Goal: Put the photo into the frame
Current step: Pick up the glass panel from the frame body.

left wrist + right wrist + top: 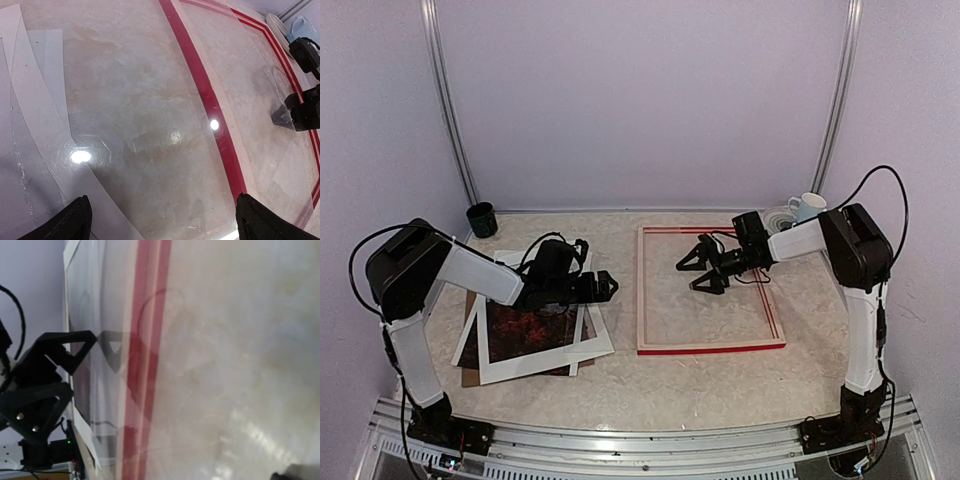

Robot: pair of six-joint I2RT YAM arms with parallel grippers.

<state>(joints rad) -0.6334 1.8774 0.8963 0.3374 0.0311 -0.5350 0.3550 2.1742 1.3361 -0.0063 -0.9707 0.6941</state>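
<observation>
Since the photo [525, 330] lies on the left side of the frame [710, 348], apart from its left rail, I judge the left arm to be the one for the pick; it is plainly the nearer. The print faces up, dark red-brown showing through the window of a white mat [545, 365] that rests over it, with a brown board [470, 375] beneath; the forearm hides part of it, so I cannot tell its long axis for sure, though the pile sits skewed against the frame's rails. The left gripper [608, 287] hovers over the pile's corner nearest the frame, jaws spread wide and holding nothing; the photo is therefore back from the fingertips, away from the frame and toward the arm's own base, so I would expect a retreat rather than a reach. The right gripper [688, 276] hangs over the frame's far half, inside the rails, jaws likewise wide and empty. The frame itself lies flat on the table [720, 390].
</observation>
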